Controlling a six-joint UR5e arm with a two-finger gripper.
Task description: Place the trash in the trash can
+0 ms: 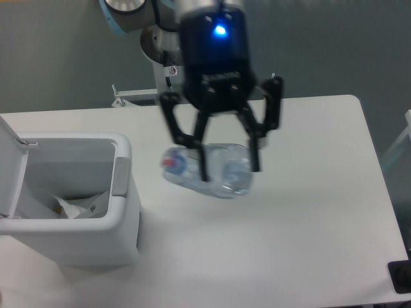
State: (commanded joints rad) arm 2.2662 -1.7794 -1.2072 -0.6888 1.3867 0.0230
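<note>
A clear plastic bottle [207, 170] with a red-and-blue label hangs lying sideways, well above the table. My gripper [229, 165] is shut on it, fingers pointing down on either side of its body. The label end points left toward the trash can [123, 192], a pale grey-white bin with its lid swung open at the left. The bottle is to the right of the bin's rim, not over the opening. A crumpled white wrapper [72, 206] lies inside the bin at the bottom.
The arm's base column [174, 61] stands at the back of the white table [321, 192]. A dark object [401, 277] sits off the table's front right corner. The bin's raised lid [11, 163] stands at the far left.
</note>
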